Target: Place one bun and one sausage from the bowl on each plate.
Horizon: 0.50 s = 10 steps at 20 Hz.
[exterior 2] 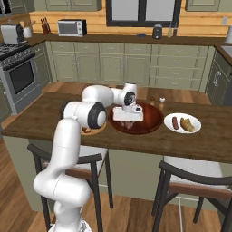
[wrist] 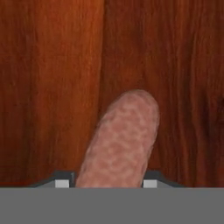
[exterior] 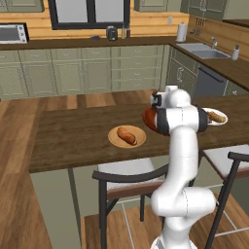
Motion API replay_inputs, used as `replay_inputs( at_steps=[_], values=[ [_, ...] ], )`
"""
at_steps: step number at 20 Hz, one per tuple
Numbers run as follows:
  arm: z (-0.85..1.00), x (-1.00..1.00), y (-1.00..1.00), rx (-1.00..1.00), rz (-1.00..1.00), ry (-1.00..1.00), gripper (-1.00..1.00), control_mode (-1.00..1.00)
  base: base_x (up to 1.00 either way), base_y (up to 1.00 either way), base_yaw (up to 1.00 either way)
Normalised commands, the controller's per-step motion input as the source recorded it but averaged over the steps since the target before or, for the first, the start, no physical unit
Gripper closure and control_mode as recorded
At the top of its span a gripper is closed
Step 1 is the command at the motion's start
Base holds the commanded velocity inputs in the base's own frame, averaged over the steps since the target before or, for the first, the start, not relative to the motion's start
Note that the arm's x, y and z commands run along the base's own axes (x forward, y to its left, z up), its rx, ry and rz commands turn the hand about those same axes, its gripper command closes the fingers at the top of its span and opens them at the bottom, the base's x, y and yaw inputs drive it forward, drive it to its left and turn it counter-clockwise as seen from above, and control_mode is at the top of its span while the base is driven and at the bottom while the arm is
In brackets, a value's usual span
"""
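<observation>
Bowl (wrist: 52,65) glossy red-brown wood, streaked grain; sausage (wrist: 120,144) mottled pink, matt; countertop (exterior 2: 41,118) dark wood.

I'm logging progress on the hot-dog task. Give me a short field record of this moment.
gripper: down in the bowl, fingers either side of a sausage
sausage: lying on the bowl's floor
bowl: mid-counter, between the plates
tan plate: holds a bun
white plate: holds a bun and a sausage

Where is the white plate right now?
The white plate sits on the dark wooden counter in the right base view, to the right of the big red-brown bowl, with a sausage and a bun on it.
</observation>
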Motion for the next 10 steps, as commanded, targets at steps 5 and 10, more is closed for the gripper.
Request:
replay_inputs(
  at_steps=[5,10],
  values=[
    [0.36,-0.84,0.48,0.00,0.00,-0.08,1.00,-1.00,0.00,0.00,0.00],
    [0.31,-0.84,0.74,0.00,0.00,-0.13,1.00,-1.00,0.00,0.00,0.00]
  ],
)
